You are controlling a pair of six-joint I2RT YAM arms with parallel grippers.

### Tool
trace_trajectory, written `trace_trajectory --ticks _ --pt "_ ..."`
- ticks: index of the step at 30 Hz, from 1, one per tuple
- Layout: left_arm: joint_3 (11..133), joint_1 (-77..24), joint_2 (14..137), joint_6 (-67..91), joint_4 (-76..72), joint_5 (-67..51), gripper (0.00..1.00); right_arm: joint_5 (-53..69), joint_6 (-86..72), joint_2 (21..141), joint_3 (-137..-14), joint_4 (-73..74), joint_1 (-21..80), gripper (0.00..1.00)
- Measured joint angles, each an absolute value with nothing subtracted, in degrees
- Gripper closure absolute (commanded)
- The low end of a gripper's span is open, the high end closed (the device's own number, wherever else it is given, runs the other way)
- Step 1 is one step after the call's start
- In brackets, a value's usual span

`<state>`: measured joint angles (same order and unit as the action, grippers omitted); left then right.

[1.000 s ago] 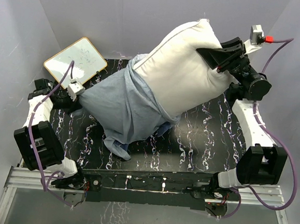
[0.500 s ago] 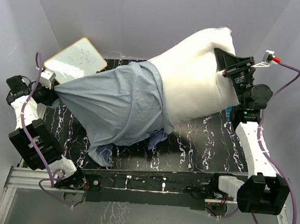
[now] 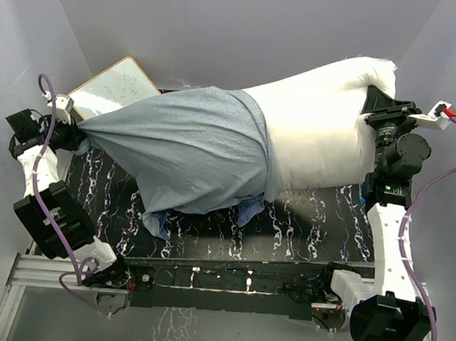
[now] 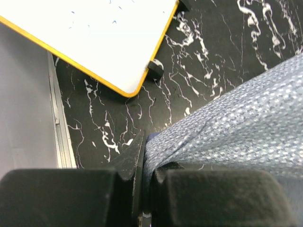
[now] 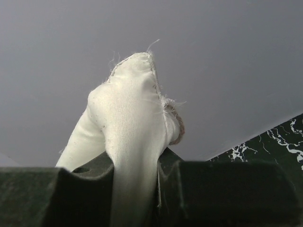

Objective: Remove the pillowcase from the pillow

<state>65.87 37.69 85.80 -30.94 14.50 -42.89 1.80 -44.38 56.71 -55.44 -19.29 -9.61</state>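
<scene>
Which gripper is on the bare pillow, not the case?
The right gripper: it pinches a corner of the white pillow. The left gripper is shut on the grey-blue pillowcase instead.

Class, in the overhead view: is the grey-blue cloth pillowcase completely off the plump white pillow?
No: the grey-blue cloth pillowcase covers the left part of the plump white pillow; only its right part is bare.

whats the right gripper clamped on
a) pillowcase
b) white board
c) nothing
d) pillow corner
d: the right gripper is shut on a corner of the pillow, while the left gripper grips the pillowcase.
</scene>
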Motion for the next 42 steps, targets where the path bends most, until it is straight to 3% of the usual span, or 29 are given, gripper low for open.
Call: trace_trajectory --ticks 9,17,23,25,30,36,42 --pt "66.3 37.3 84.9 -18.9 5.7 -36.9 1.00 -1.9 -43.2 56.6 -55.3 -11.8 -9.6 0.92" --pt "64.4 34.3 76.9 -16.2 1.3 -35.7 1.00 -6.0 -39.7 56.9 -56.6 -9.5 -9.7 0.92" --pt "74.3 14.1 80.4 -27.9 19.6 -33.2 0.51 0.5 -45.1 59.5 -52.3 -20.9 -10.2 0.92" --pt "74.3 6.7 80.9 -31.9 24.8 -33.6 0.39 0.1 -44.9 59.3 -48.2 -22.4 -9.6 0.92" --pt "69.6 2.3 80.8 -44.5 38.5 -35.2 0.03 -6.6 -40.7 58.3 -44.1 -21.0 -9.9 0.92" --pt "59.7 -3.0 78.7 -55.2 47.2 -34.2 0.03 -5.5 -37.8 57.6 -44.1 -24.9 -9.5 0.92" --pt "52.2 -7.2 77.9 -56.1 38.2 -27.6 0.03 -0.8 -37.6 60.3 -44.1 -29.7 -9.5 0.92"
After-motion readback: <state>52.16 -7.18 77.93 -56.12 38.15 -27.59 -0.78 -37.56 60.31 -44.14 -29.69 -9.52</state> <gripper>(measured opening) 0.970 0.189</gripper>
